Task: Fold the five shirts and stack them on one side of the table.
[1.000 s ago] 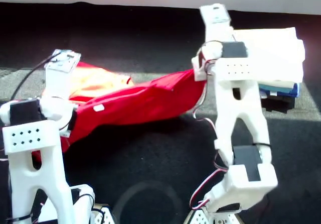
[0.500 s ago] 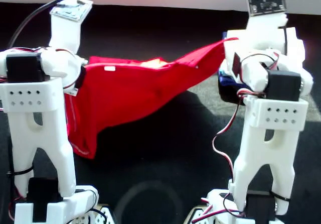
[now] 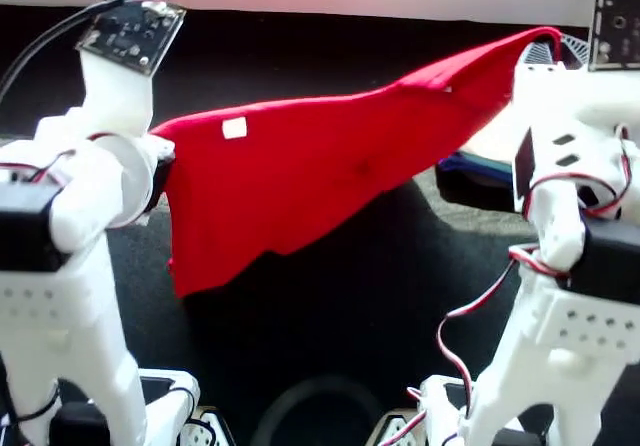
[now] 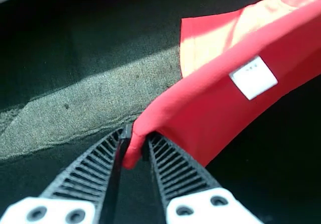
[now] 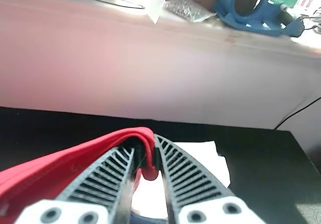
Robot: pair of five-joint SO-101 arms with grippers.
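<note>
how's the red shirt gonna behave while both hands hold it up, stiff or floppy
Very floppy, most likely: the red shirt sags between the left hand and right hand, its lower edge hanging loose. Probably light, since two small pinches of cloth carry it. It might slip if tugged, as each hand grips only a thin fold.

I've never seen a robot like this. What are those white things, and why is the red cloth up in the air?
The white things are two robot arms: the left arm and the right arm. One picture looks down over the table; the other two come from cameras on the wrists. The left gripper pinches one edge of the red shirt, the right gripper another, so it hangs stretched above the table. A stack of folded cloth lies by the right arm.
</note>
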